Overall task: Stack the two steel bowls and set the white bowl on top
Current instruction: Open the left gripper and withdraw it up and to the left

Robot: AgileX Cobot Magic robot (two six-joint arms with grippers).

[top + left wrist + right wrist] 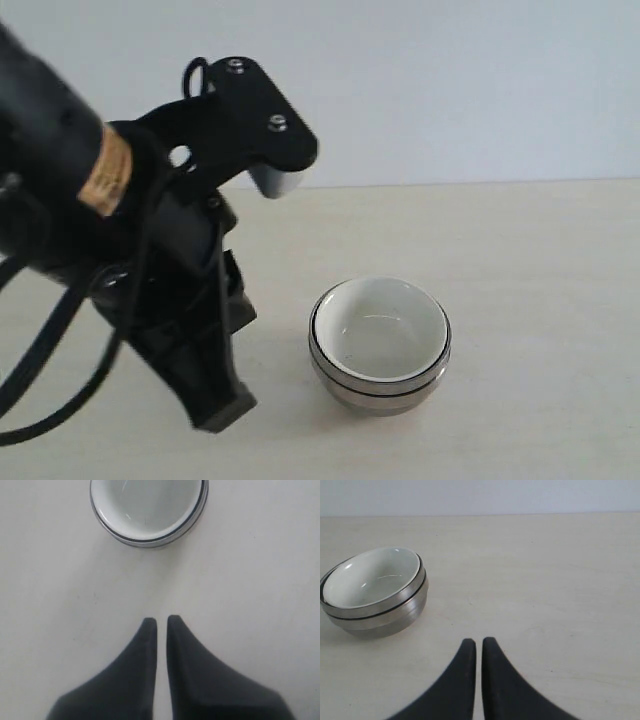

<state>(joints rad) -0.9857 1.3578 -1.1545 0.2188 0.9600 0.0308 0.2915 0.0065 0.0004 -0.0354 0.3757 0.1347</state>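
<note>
The two steel bowls stand nested on the table, with the white bowl sitting inside the upper one. The same stack shows in the left wrist view, steel rim around the white bowl, and in the right wrist view as steel bowls holding the white bowl. My left gripper hangs just left of the stack, shut and empty; its tips are well apart from the bowls. My right gripper is shut and empty too, off to the side of the stack. The white bowl's black mark is hidden.
The pale wooden table runs back to a plain light wall. The black left arm with its cables fills the left side of the exterior view. The right arm is out of the exterior view.
</note>
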